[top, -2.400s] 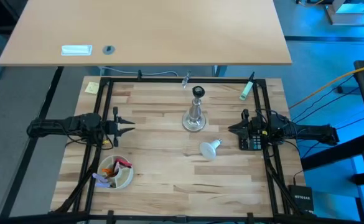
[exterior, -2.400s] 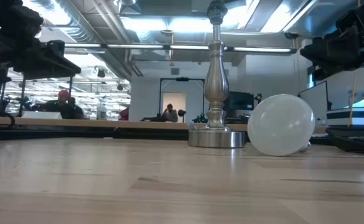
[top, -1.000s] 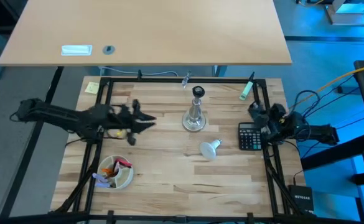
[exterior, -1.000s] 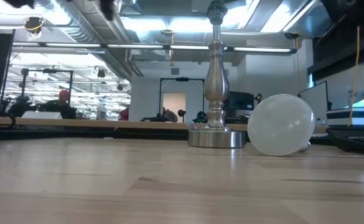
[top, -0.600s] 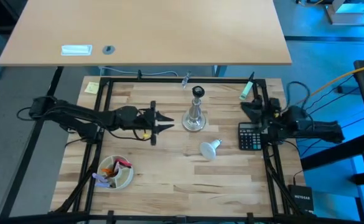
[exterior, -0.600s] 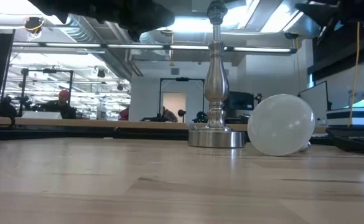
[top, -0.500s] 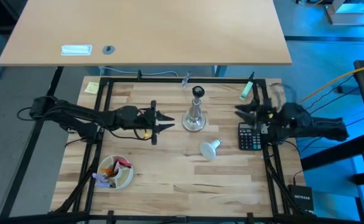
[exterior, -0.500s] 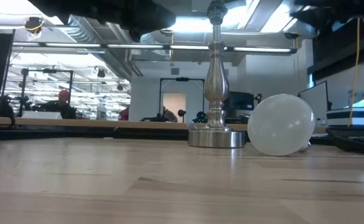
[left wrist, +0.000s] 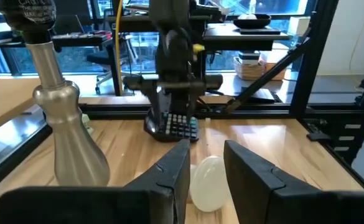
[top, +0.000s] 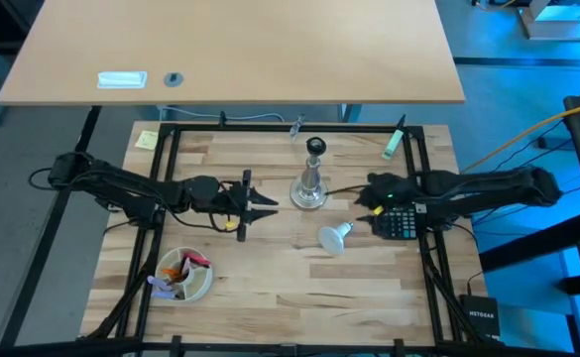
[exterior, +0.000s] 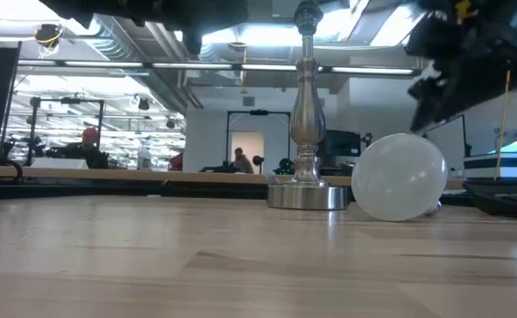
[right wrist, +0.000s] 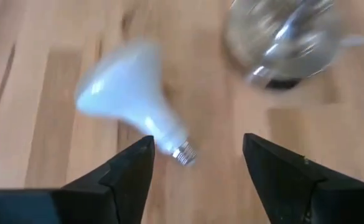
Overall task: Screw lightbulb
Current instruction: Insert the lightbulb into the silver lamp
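The white lightbulb (top: 334, 236) lies on its side on the wooden table, just near of the silvery stand (top: 311, 184); its screw base (right wrist: 183, 152) points toward the right edge. The stand is upright, with a black socket on top. My left gripper (top: 270, 203) hovers level to the left of the stand, open by a narrow gap (left wrist: 205, 149) and pointing at the bulb (left wrist: 206, 182). My right gripper (top: 362, 201) hangs tipped down over the bulb's right side, open wide (right wrist: 198, 140), above the screw base.
A black calculator (top: 401, 221) lies under my right arm near the right rail. A bowl (top: 183, 275) with coloured bits sits at the near left. A yellow note (top: 148, 139) and a green marker (top: 394, 144) lie at the far corners. A black frame (top: 270, 127) borders the table.
My left gripper has moved toward the table's right, closer to the stand, and risen. My right arm has sunk a little, and its gripper has tipped down over the lightbulb. Bulb and stand have not moved.
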